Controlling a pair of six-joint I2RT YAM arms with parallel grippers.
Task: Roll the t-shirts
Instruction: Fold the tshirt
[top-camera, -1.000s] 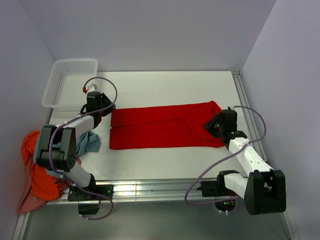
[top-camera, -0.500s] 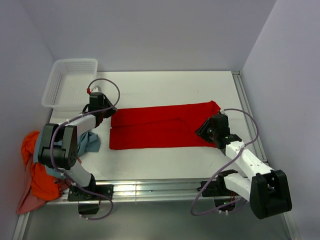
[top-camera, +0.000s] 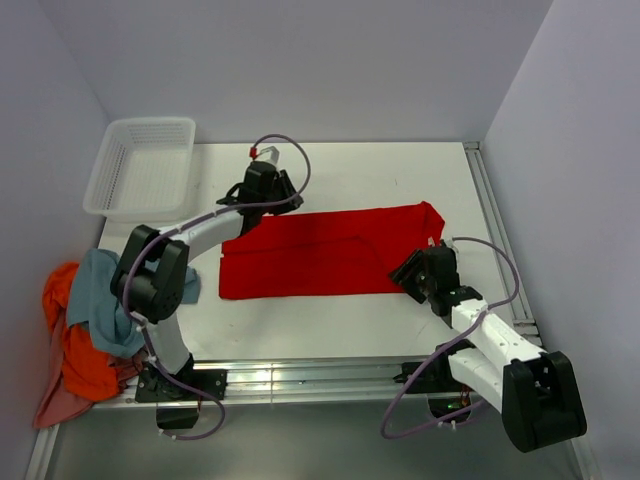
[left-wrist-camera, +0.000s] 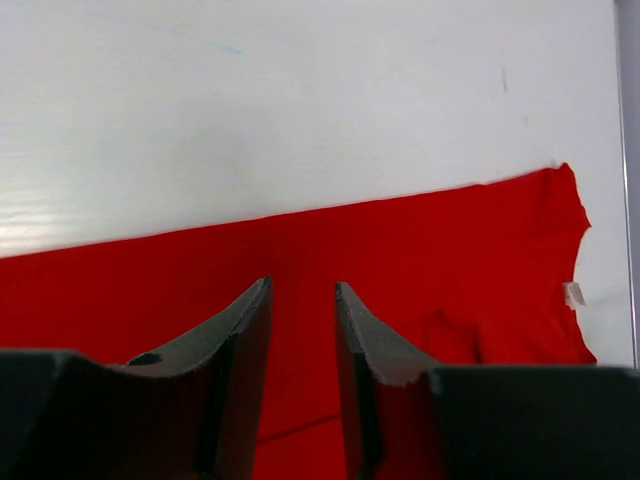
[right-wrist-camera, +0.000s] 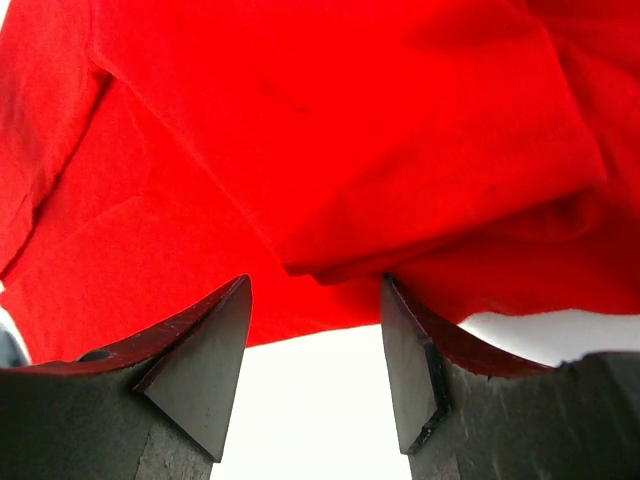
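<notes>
Table (top-camera: 340, 165): white, smooth, lilac walls behind.
Top view: red t-shirt (top-camera: 320, 255), soft cloth folded into a long band, mid-frame; left claw (top-camera: 278, 200) at its upper-left edge, right claw (top-camera: 408, 272) at its lower-right edge.
Basket (top-camera: 140, 170): white perforated plastic, upper left.
Other t-shirts (top-camera: 80, 320): orange and grey-blue heap, lower left.
Left wrist: claw released, red cloth beneath, white label (left-wrist-camera: 573, 293) at right.
Right wrist: claw released wide, creased hem just beyond the tips.

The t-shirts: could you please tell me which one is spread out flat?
The red t-shirt, lying as a long flat band in the middle; the grey-blue t-shirt and orange t-shirt sit crumpled in a heap at the far left.
</notes>
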